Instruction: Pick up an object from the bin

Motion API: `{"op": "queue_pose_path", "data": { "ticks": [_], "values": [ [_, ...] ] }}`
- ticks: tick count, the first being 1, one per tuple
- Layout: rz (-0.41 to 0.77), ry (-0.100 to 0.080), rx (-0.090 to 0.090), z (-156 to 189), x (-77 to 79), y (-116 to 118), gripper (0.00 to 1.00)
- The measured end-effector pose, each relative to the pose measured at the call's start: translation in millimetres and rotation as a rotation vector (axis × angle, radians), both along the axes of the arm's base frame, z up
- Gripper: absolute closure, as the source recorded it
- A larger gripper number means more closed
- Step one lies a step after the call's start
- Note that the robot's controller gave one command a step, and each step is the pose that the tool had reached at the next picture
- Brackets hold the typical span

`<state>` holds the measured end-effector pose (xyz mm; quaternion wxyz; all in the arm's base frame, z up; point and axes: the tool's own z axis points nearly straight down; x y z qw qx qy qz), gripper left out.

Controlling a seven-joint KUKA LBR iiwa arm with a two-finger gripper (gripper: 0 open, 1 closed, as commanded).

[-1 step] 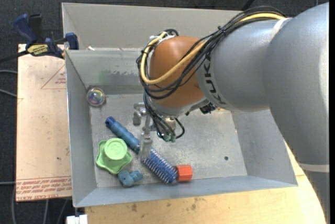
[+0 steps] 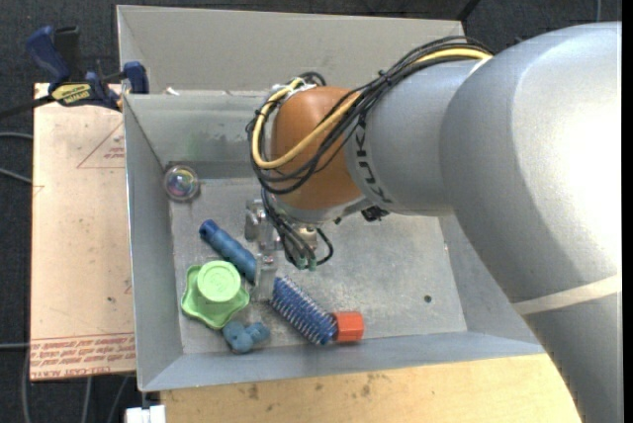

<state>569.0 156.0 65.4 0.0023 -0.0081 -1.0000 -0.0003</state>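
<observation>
Blue was the theme down there. The gripper (image 2: 263, 258) sat low in the left half of the bin (image 2: 396, 263), right beside the lower end of a stubby blue stick (image 2: 226, 249) lying at a slant. A green flower-rimmed cup (image 2: 213, 291) was just to its left, and a blue bristle brush (image 2: 302, 310) with an orange end just to its right. Honestly couldn't tell whether the gripper was open or closed, or had hold of anything, it was too cluttered with cables. My guess is the stick's light, rigid, smooth plastic, so it could roll or slip. I'd grab it across the middle, not the tip.
</observation>
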Motion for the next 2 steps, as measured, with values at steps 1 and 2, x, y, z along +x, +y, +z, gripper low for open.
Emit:
{"op": "queue_pose_path", "data": {
  "ticks": [1,2],
  "values": [
    [0.000,-0.005,0.002,4.7,1.0,0.6,1.00],
    [-0.012,-0.012,0.003,155.1,-11.7,28.9,1.00]
  ]
}}
